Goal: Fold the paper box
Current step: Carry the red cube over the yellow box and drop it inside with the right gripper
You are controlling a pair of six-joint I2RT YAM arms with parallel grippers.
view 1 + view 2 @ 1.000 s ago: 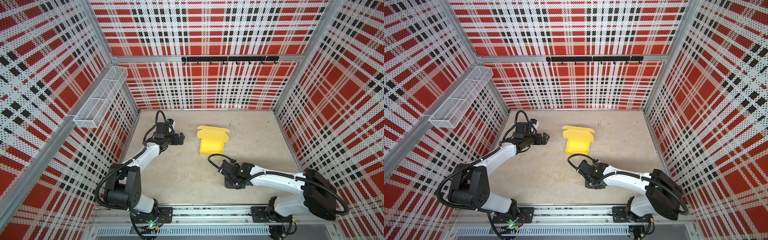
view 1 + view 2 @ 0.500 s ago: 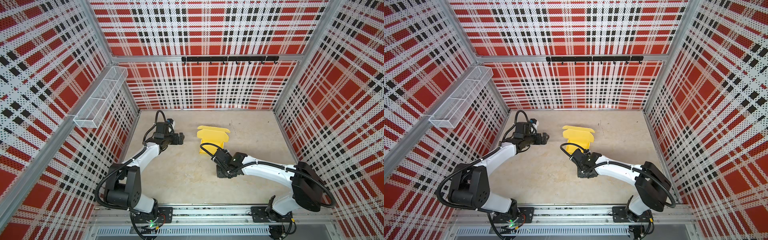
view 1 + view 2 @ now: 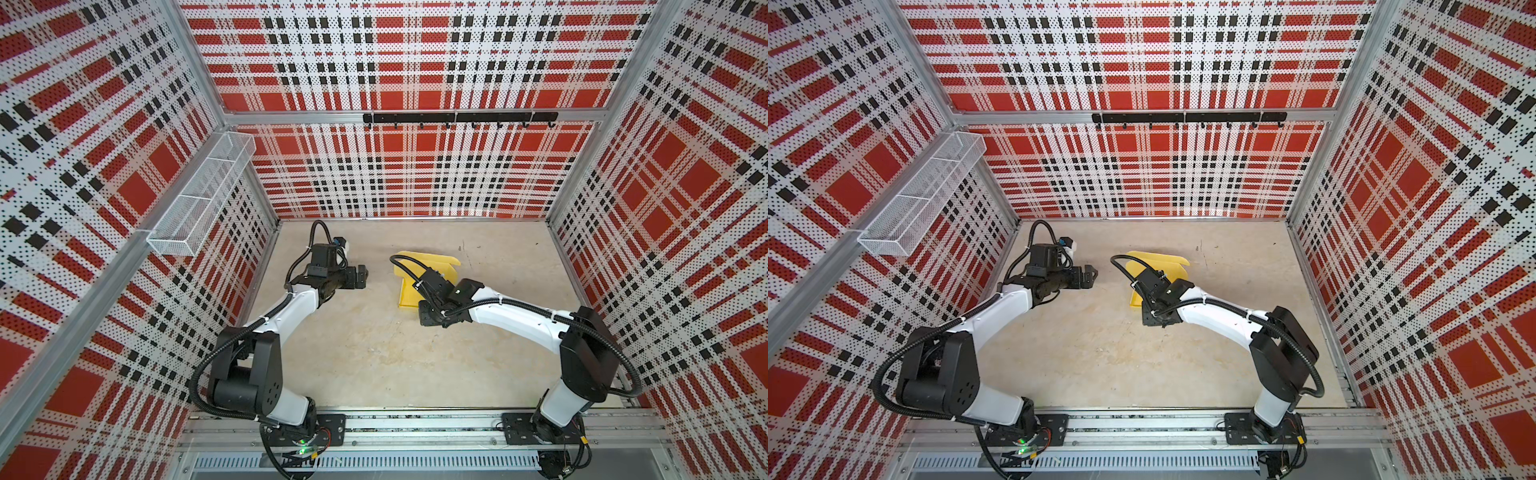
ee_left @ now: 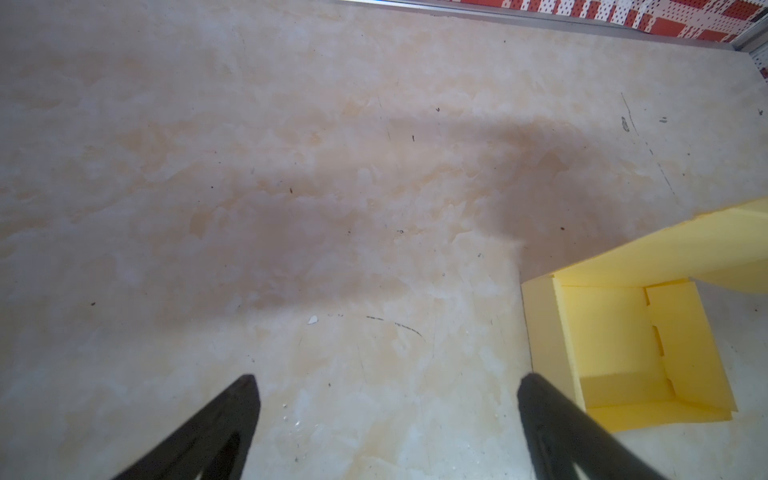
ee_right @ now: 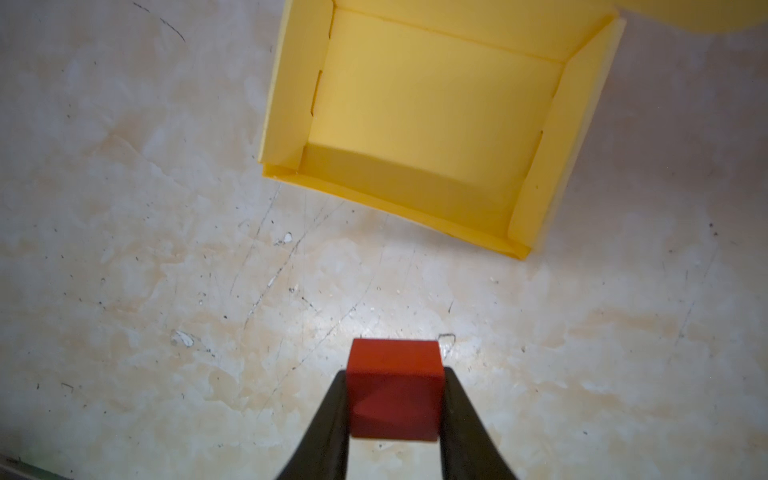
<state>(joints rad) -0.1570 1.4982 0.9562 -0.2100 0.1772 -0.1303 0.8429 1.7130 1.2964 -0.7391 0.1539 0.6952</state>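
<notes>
The right jaws were pinching a small red cube (image 5: 394,390) from two opposite sides, above the pale marbled tabletop (image 5: 166,249). The left jaws were spread wide with nothing between them, and they hung over bare tabletop, beside the box but apart from it.

The pale yellow thin-card paper box (image 5: 436,116) stood near the middle of the tabletop, toward the back, just ahead of the red cube. The cube was outside it, short of the near wall.

As I judge it, the folding was mostly done. The card already made an open tray: a flat bottom with a low wall raised on each visible side. The lid part (image 3: 428,259), with its rounded flaps, was not yet closed; it stood open at the far side of the tray. What was left seemed to be closing this lid and tucking in its flaps. Perhaps the cube should go inside first, but the task does not say this.

Some things were hard to tell. In both top views the right wrist covered much of the box (image 3: 1158,259), and the cube was not visible there. The right wrist view cut off the lid. In the left wrist view the box (image 4: 615,332) ran out of the picture. I could not tell whether the walls were locked by their tabs, or whether the cube touched the tabletop.
</notes>
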